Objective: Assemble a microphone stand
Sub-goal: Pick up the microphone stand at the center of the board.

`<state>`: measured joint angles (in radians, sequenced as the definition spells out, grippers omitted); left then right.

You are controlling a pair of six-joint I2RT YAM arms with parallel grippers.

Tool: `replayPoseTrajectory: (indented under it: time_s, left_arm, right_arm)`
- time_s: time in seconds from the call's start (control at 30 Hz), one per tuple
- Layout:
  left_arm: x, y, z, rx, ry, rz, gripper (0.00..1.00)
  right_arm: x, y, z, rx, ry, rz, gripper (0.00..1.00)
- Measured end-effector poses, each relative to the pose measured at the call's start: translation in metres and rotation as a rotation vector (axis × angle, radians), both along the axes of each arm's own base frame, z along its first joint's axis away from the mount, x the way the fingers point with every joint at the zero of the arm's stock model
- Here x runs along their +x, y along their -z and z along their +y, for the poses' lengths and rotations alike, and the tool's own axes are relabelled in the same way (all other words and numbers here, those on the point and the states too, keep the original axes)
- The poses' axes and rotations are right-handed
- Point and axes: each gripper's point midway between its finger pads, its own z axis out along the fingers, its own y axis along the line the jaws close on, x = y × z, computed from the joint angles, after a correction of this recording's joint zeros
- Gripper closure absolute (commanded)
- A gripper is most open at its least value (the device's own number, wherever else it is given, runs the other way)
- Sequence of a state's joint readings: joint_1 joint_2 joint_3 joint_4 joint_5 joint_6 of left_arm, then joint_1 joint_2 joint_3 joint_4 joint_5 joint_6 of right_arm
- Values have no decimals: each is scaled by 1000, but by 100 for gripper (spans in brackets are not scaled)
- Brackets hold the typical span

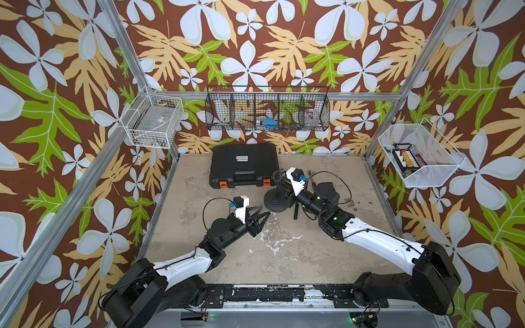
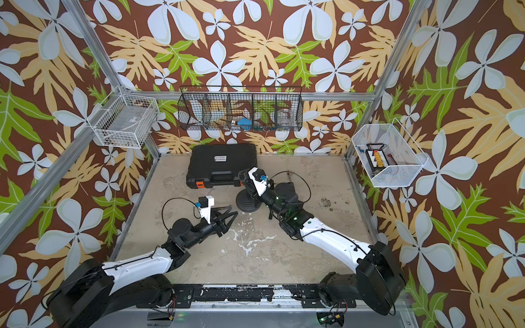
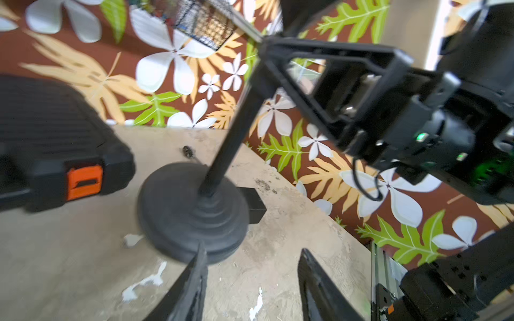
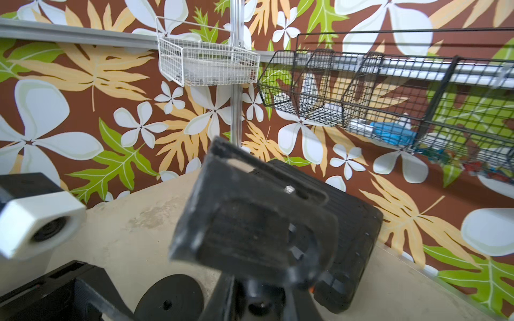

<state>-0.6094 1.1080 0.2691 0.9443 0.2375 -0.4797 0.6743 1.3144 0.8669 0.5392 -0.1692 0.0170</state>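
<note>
The microphone stand's round black base (image 1: 273,202) (image 2: 246,205) sits mid-table, its pole (image 3: 236,130) rising tilted from the base's (image 3: 178,222) centre. My right gripper (image 1: 279,178) (image 2: 246,176) is shut on the pole's top. A blocky black clip (image 4: 250,219) rests just above the right gripper's (image 4: 260,282) jaws. The base (image 4: 169,300) also shows as a black disc low in the right wrist view. My left gripper (image 1: 263,210) (image 2: 233,209) (image 3: 252,248) stands open just in front of the base, nothing between its fingers.
A black tool case (image 1: 244,164) with orange latches lies behind the base. A short black bar (image 1: 295,213) and a thin metal part (image 1: 312,177) lie by the right arm. Wire baskets hang on the back wall (image 1: 267,108), left (image 1: 153,122) and right (image 1: 417,153).
</note>
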Motion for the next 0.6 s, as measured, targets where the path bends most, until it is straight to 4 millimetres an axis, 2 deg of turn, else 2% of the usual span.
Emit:
replayPoseTrajectory:
  time_s: [0.07, 0.17, 0.3, 0.6]
  left_arm:
    - [6, 5, 12, -31, -33, 76, 40]
    - [8, 9, 15, -61, -23, 153, 35]
    - [6, 4, 14, -140, 37, 243, 33]
    - [-17, -20, -3, -354, 247, 492, 32]
  right_arm:
    - [1, -6, -9, 8, -1, 3, 100]
    - [-5, -12, -18, 25, -31, 17, 100]
    - [-18, -20, -23, 44, -98, 33, 100]
    - [-53, -53, -18, 116, -269, 35, 100]
